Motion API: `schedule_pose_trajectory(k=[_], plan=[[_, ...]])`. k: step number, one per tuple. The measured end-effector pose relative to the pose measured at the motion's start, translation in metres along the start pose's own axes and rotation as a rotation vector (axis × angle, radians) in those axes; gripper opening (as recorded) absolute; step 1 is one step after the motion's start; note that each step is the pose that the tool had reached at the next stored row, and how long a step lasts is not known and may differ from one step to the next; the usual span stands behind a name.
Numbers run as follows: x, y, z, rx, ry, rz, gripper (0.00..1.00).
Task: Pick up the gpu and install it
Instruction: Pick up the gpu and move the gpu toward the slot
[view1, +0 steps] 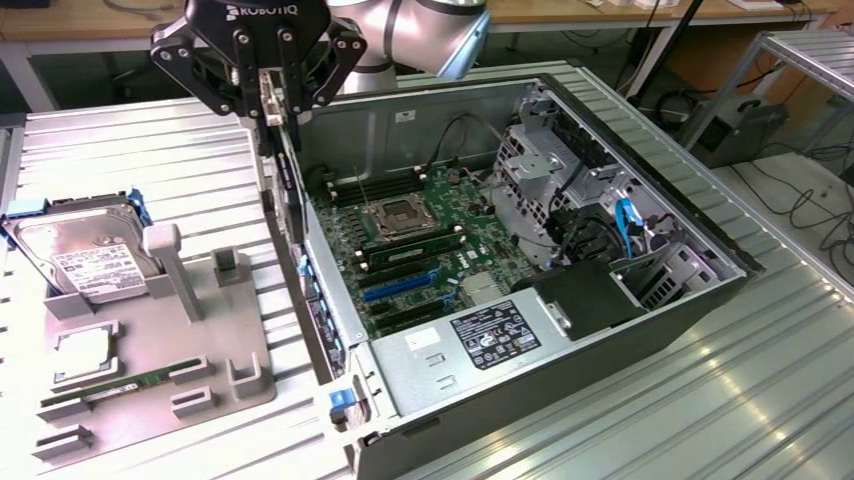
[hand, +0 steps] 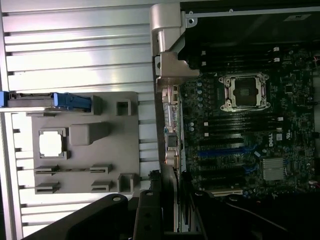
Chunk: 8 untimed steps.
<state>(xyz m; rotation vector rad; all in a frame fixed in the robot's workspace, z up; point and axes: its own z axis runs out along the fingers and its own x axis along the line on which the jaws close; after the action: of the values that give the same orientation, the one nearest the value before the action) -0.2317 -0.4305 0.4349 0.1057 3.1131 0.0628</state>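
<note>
The gpu (view1: 272, 100) hangs edge-on between my gripper's fingers, its silvery end bracket (hand: 170, 120) with ports facing the wrist camera. My gripper (view1: 274, 112) is shut on the card, high above the rear-panel wall of the open computer case (view1: 694, 300), at the exterior view's upper left. Inside the case lies the green motherboard (view1: 427, 250) with its blue expansion slots (view1: 400, 285) and open CPU socket (hand: 246, 91). The card is above the case's rear edge, apart from the slots (hand: 225, 150).
A grey fixture tray (view1: 147, 340) sits on the metal table at the exterior view's left, bearing a silver hard drive (view1: 80, 255), a square chip (view1: 83, 350) and a green RAM stick (view1: 107, 390). The drive cage (view1: 547, 170) and silver-grey power supply (view1: 494, 335) crowd the case.
</note>
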Motion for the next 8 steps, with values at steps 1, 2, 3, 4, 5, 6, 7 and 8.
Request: schedule_pose_trajectory(k=[1, 2, 3, 4, 5, 6, 7, 8], plan=[[-0.0004, 0.0, 0.0, -0.0001, 0.0, 0.0, 0.26], [-0.0009, 0.0001, 0.0001, -0.0001, -0.0001, 0.0, 0.26], [-0.0015, 0.0001, 0.0, 0.0, 0.0, 0.0, 0.26], [-0.0018, 0.0001, 0.0001, 0.0, 0.0, 0.0, 0.26], [-0.002, 0.0001, 0.0001, 0.0, 0.0, 0.0, 0.26], [-0.0023, 0.0002, 0.0001, 0.0, -0.0001, 0.0, 0.26], [-0.0024, 0.0002, 0.0, 0.0001, 0.0, 0.0, 0.26], [-0.0026, 0.0002, 0.0001, 0.0, -0.0001, 0.0, 0.26]])
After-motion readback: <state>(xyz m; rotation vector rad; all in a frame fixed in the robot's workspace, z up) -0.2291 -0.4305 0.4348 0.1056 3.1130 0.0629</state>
